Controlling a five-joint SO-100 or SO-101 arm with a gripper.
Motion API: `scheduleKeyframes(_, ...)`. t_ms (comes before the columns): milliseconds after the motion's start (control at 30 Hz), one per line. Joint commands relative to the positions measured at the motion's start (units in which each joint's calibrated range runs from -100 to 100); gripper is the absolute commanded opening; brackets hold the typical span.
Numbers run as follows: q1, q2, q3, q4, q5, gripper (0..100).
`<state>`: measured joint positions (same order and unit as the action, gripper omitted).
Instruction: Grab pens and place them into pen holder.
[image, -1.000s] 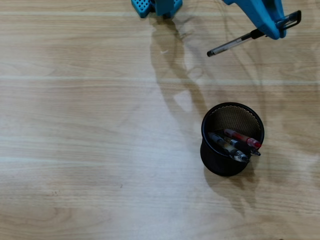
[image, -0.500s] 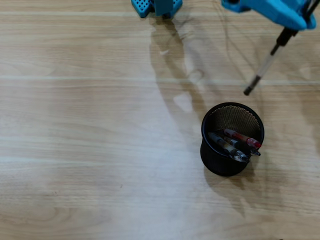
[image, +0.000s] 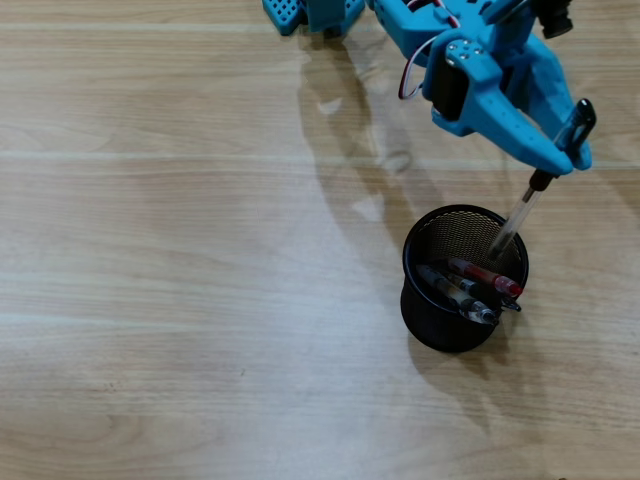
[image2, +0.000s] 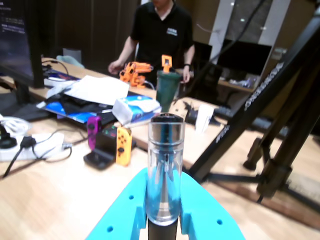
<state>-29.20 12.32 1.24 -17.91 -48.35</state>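
Jaws (image: 548, 172) of our blue arm were clamped on the clear stick pen (image: 512, 224), its lower end seemingly inside the pen holder (image: 430, 320). Three pens (image: 470, 288) lay in it on the wooden surface (image: 180, 300).

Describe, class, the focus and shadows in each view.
Wrist view: the clamped clear pen is fairly sharp, the room behind it soft and blurred. Overhead view: evenly lit, with faint arm shadows on the table and a soft shadow beside the pen holder.
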Motion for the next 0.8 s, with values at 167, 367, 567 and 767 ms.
scheduleKeyframes(167, 1.36, -0.64, 4.1, -4.37, -0.66, 12)
scheduleKeyframes(367, 1.27, -0.9, 4.1, -3.82, -0.6, 12)
scheduleKeyframes(567, 1.18, -1.66, 4.1, -3.73, -0.08, 11)
scheduleKeyframes(767, 1.36, -9.9, 4.01, 8.57, 4.06, 2)
